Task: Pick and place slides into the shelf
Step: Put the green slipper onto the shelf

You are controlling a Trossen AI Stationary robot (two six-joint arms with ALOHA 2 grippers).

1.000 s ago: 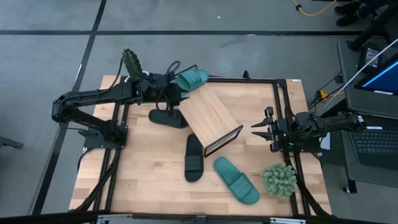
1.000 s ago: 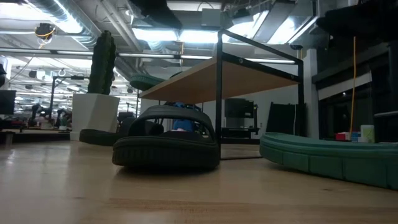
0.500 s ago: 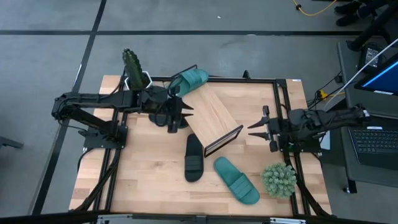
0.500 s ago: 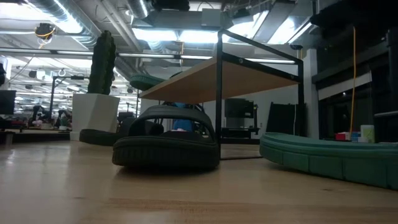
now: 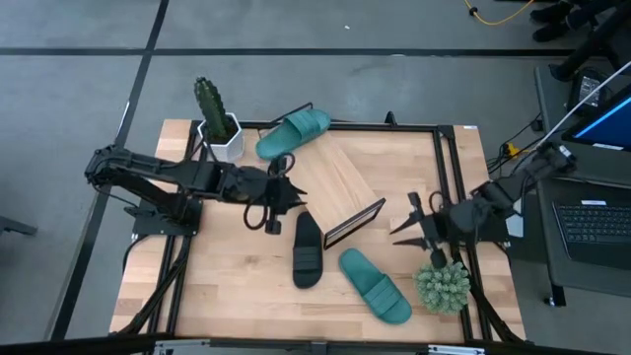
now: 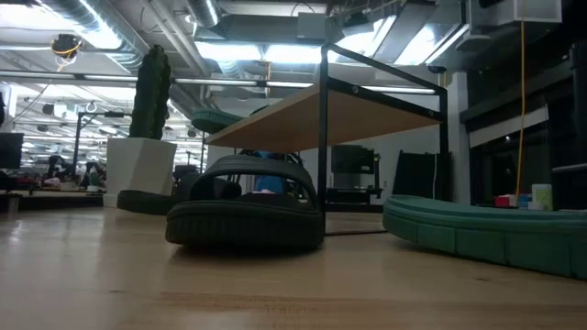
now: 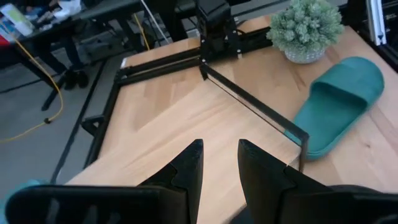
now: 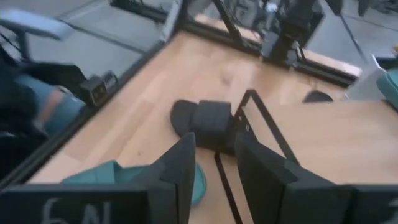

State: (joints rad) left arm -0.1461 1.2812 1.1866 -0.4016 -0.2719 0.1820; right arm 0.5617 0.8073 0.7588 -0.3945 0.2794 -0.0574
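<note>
The shelf (image 5: pixel 333 189), a slanted plank on a thin black frame, stands mid-table. One teal slide (image 5: pixel 293 133) lies at its far end, and it shows above the plank (image 6: pixel 218 119) in the low view. A black slide (image 5: pixel 308 248) and the other teal slide (image 5: pixel 375 284) lie on the table near the shelf's near end. A second black slide (image 6: pixel 147 202) lies left of the shelf, mostly hidden under my left arm. My left gripper (image 5: pixel 284 202) hovers there, open, facing the plank (image 7: pixel 186 118). My right gripper (image 5: pixel 402 222) is open right of the shelf, looking at the black slide (image 8: pixel 208 124).
A cactus in a white pot (image 5: pixel 212 118) stands at the far left corner. A round green plant (image 5: pixel 442 284) sits near my right gripper. Black frame rails (image 5: pixel 444 158) run along the table's sides, and a laptop (image 5: pixel 596 212) sits beyond the right edge.
My left gripper has swung away from the teal slide at the shelf's far end, toward the table's near edge along the shelf's left side, staying open. My right gripper has risen and swung toward the near edge, closer to the round plant. No slide has moved.
</note>
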